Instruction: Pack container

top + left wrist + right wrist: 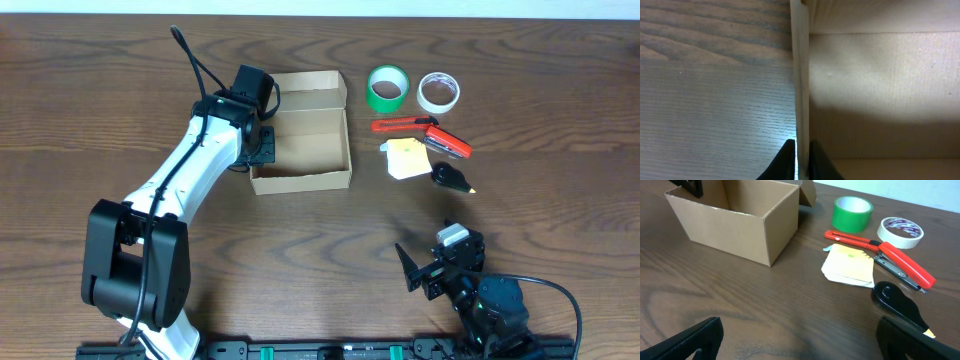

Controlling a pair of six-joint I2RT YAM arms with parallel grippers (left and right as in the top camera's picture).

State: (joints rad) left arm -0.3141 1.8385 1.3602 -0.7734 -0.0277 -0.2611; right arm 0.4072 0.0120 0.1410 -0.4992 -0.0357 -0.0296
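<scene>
The container (300,180) is an open brown cardboard box at the table's middle back, with its lid flap folded out behind it. My left gripper (262,140) is shut on its left wall. In the left wrist view that wall (801,75) runs straight up between the two dark fingers of the left gripper (801,145), one outside over the table and one inside the box. What shows of the box inside is bare. My right gripper (428,255) stands open low at the front right. In its own view the right gripper (800,345) has only table between its fingers, and the container (740,222) stands far left.
Right of the box lie a green tape roll (387,88), a white tape roll (438,92), a red cutter (400,125), a red stapler (448,142), yellow notes (406,158) and a black tool (452,178). The black tool (897,302) lies just beyond my right finger.
</scene>
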